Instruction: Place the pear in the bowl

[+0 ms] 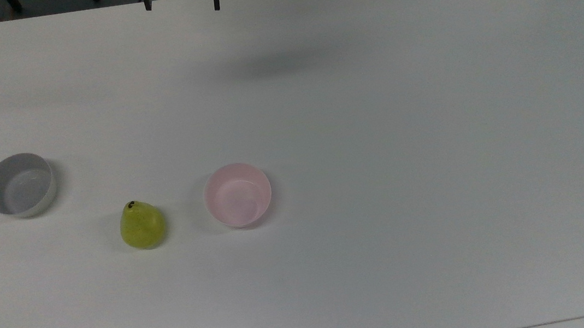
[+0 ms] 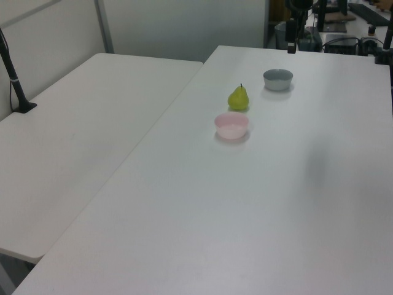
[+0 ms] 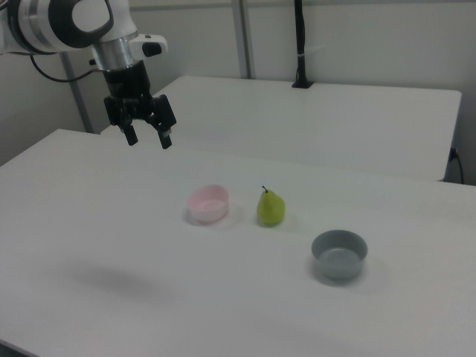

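I see the pear (image 1: pixel 142 225) standing upright on the counter (image 1: pixel 375 121), between the pink bowl (image 1: pixel 238 195) and the grey bowl (image 1: pixel 19 185) — touching neither. My end effector (image 3: pixel 149 137) hangs high over the counter, well apart from all three, its fingers spread and holding nothing.

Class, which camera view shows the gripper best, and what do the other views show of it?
The right view: the whole gripper hangs open, high over the table, with the wrist and arm above it. The top view catches just its two fingertips at the upper edge. The left view shows a dark fingertip at its upper edge, against clutter.
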Controlling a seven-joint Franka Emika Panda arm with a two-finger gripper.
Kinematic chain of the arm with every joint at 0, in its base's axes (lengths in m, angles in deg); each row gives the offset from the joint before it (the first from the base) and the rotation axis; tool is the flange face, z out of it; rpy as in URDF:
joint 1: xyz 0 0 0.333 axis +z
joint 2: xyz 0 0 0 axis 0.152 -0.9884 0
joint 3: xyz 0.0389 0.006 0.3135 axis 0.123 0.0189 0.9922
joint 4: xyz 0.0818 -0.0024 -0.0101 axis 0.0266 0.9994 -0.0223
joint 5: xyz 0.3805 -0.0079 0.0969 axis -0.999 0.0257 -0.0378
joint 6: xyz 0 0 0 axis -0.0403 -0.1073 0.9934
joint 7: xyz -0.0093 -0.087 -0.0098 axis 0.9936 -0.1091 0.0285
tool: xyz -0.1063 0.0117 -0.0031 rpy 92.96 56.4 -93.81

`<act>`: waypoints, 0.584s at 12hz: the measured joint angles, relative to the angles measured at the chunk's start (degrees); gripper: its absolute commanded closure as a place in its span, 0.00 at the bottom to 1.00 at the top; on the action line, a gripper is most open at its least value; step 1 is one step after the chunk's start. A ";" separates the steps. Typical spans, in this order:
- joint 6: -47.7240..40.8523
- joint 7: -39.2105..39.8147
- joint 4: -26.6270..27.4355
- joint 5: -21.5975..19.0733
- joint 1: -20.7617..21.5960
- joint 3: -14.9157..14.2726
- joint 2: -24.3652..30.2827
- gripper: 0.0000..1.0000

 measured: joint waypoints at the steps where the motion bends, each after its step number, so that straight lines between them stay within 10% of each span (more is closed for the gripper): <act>1: 0.00 0.00 0.00 0.00 -0.08 -0.01 0.00 0.00; 7: 0.00 0.48 0.00 0.00 -1.34 -0.07 0.00 0.00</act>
